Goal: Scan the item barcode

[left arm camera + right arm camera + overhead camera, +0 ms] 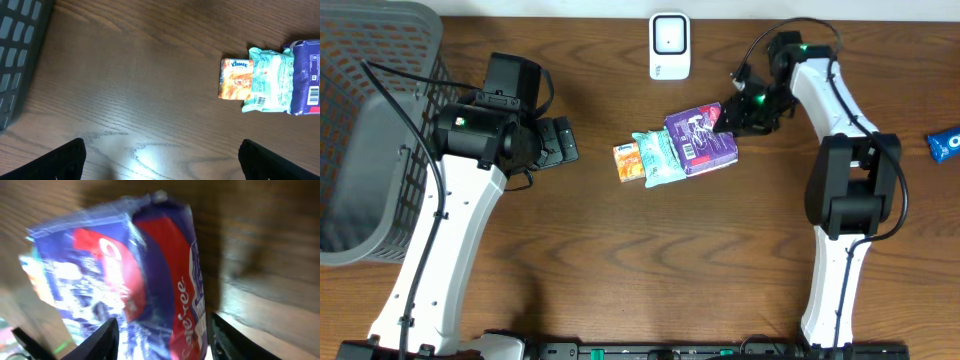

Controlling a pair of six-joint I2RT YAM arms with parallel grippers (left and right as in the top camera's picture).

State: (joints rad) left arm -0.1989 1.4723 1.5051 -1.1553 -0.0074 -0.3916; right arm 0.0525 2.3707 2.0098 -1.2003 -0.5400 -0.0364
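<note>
While overhead the purple soft plastic pack point(704, 142) lies flat at the right claw's point(730, 112) tips, the left wrist shows the left claw point(160, 167) gaping empty, pack far ahead-right. On the right wrist the pack sits blurred between the fingers, grip unclear; it is probably light, crinkly and slippery, so pinch its edge.

A grey mesh basket point(390, 40) is seen at the upper left on the wooden table point(670, 260); a blue packet point(945, 145) is cut off by the right edge.
</note>
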